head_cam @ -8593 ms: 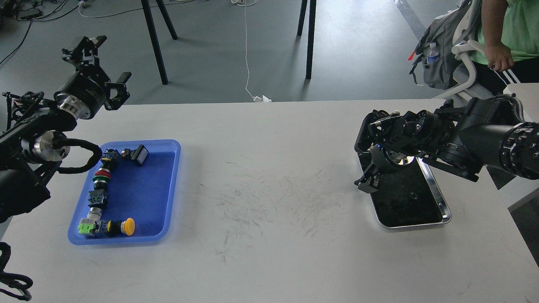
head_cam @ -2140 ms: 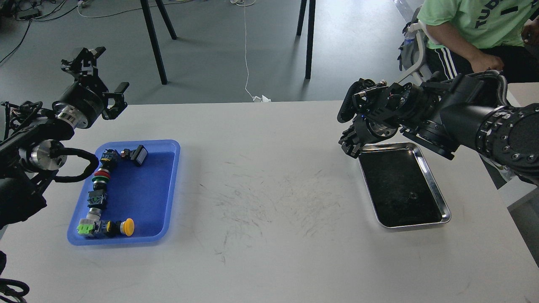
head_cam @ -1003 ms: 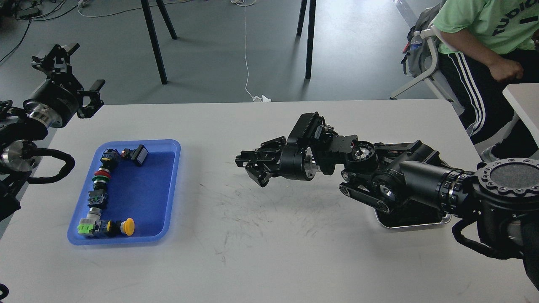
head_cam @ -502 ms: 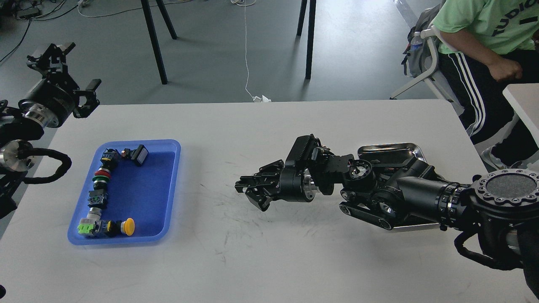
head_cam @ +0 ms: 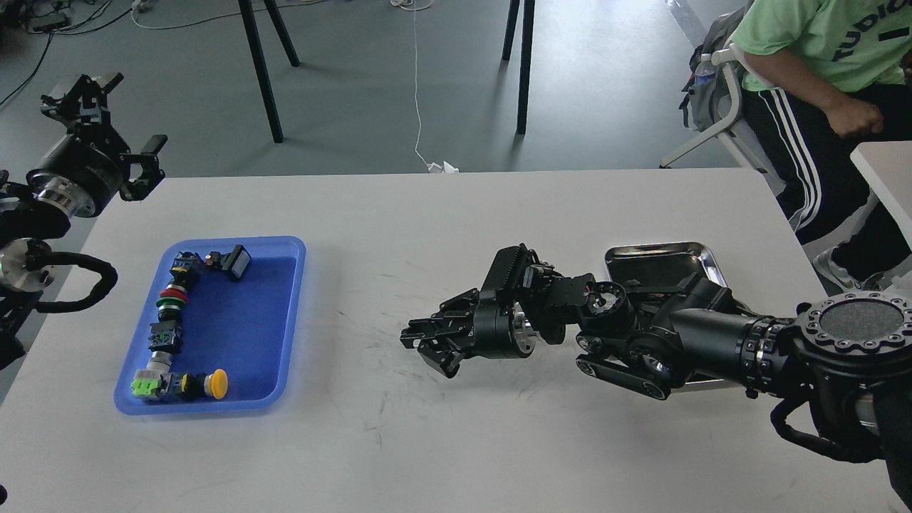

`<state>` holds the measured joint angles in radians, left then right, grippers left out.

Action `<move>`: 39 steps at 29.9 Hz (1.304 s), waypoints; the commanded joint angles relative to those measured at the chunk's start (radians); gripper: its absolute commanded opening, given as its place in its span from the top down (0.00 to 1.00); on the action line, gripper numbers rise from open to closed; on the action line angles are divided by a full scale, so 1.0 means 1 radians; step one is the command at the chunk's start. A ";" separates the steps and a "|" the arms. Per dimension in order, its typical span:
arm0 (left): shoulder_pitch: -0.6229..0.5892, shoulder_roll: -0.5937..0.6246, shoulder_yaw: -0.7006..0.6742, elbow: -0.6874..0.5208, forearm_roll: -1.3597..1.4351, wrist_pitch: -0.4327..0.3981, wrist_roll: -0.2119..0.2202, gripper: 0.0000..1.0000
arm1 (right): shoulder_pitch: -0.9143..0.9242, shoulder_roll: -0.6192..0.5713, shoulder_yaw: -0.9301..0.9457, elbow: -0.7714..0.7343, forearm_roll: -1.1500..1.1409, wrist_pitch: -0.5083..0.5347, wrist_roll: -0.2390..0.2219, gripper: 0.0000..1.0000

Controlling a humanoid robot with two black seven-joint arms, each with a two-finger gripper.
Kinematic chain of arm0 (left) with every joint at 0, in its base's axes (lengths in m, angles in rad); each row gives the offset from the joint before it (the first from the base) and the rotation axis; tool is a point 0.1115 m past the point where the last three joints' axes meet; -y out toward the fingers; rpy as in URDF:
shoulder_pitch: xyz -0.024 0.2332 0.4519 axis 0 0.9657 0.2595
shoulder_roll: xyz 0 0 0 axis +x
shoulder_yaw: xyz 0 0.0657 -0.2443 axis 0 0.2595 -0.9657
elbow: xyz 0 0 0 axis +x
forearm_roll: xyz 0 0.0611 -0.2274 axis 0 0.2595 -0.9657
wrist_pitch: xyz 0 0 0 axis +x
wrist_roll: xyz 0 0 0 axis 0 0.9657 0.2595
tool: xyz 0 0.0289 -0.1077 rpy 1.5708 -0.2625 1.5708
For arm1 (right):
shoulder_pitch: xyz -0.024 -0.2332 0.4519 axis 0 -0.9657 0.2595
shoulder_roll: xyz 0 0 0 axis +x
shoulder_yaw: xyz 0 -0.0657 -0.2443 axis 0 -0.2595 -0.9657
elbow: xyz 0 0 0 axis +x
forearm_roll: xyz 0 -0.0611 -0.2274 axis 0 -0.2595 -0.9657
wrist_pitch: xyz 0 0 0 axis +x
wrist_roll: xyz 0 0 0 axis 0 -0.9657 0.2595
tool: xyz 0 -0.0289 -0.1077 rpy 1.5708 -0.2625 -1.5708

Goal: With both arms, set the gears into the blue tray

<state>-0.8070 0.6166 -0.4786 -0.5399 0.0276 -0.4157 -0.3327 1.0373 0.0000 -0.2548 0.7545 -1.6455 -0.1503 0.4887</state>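
Note:
The blue tray (head_cam: 242, 335) lies at the table's left, with several coloured gears lined along its left side. My right gripper (head_cam: 426, 349) hovers low over the middle of the table, pointing left, well to the right of the blue tray. Its dark fingers cannot be told apart, and nothing shows between them. No other gears are visible. My left gripper (head_cam: 127, 112) is raised beyond the table's far-left corner, fingers spread and holding nothing. My right arm hides most of the silver metal tray (head_cam: 705, 251).
A person in a green shirt (head_cam: 819, 35) sits at the far right beside a chair (head_cam: 712, 114) with a bag. Black stand legs (head_cam: 524, 64) rise beyond the far edge. Another table's corner (head_cam: 887, 160) shows at the right. The white table (head_cam: 427, 228) is scuffed mid-way.
My right arm swung from the silver tray leftward to the table's middle, and in the last half second sank slightly toward me. My left gripper drifted left and stayed open.

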 commanded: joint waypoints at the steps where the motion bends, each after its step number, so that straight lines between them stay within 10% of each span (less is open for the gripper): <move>1: 0.002 0.005 0.000 0.000 -0.001 -0.002 -0.002 0.01 | 0.000 0.000 0.000 0.002 0.001 0.003 0.000 0.52; 13: 0.018 0.031 -0.040 0.006 -0.061 -0.073 -0.015 0.01 | 0.003 0.000 0.026 -0.006 0.013 0.000 0.000 0.47; 18: 0.034 0.037 -0.078 0.005 -0.066 -0.073 -0.014 0.01 | 0.010 0.000 0.104 -0.023 0.119 0.006 0.000 0.30; 24: 0.040 0.054 -0.077 -0.017 -0.067 -0.073 0.054 0.01 | 0.032 0.000 0.192 -0.049 0.250 0.006 0.000 0.23; 39: 0.034 0.107 -0.052 -0.106 -0.044 -0.073 -0.051 0.01 | 0.058 0.000 0.588 -0.170 0.415 0.006 0.000 0.21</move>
<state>-0.7659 0.7158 -0.5420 -0.6256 -0.0284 -0.4888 -0.3789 1.0898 0.0000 0.2778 0.6004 -1.2845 -0.1442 0.4887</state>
